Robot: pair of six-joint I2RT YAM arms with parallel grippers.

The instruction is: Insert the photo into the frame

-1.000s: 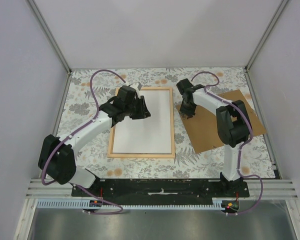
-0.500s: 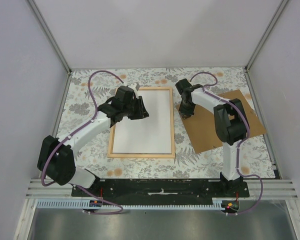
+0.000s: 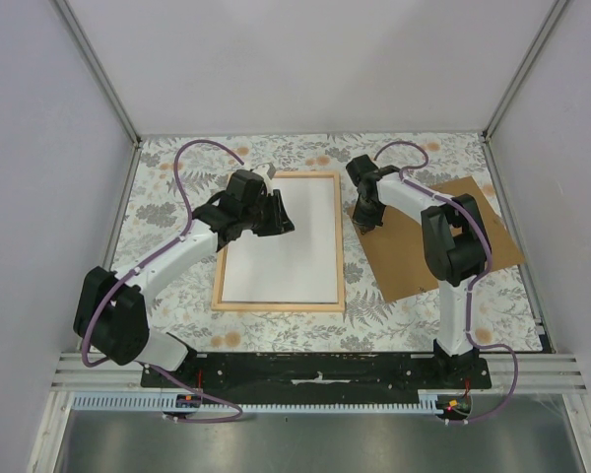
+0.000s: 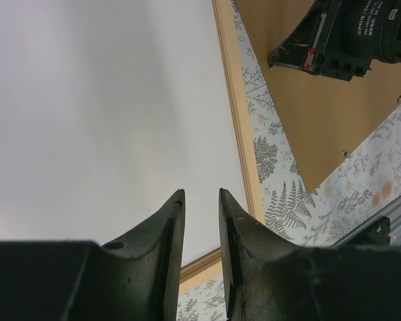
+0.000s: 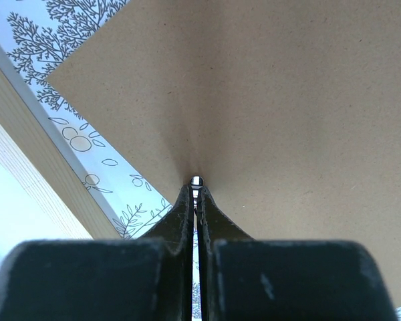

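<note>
You have the photo [image 3: 288,241] lying white side up inside the frame [image 3: 276,306], in the middle of the overhead view, its edges sitting within the wooden rails on every side that shows. Your left gripper [image 4: 200,195] hangs over the upper left part of that white sheet with its fingers a narrow gap apart and nothing between them. Your right gripper [image 5: 196,184] points down at the left corner of the backing board [image 3: 443,236], just right of the frame's upper right rail, with its fingers pressed together (whether the tips actually touch the board, or pinch anything, the wrist view does not settle). Judging by this, the seating step looks all but done, and what is left is confirming the sheet lies flat and square against the rails and then putting the backing board on. For the next move, you probably want the left fingers to press or nudge lightly at the upper left corner without dragging the paper over the rail, then lift straight up. Keep the right arm clear of the frame's right rail while you do so.
</note>
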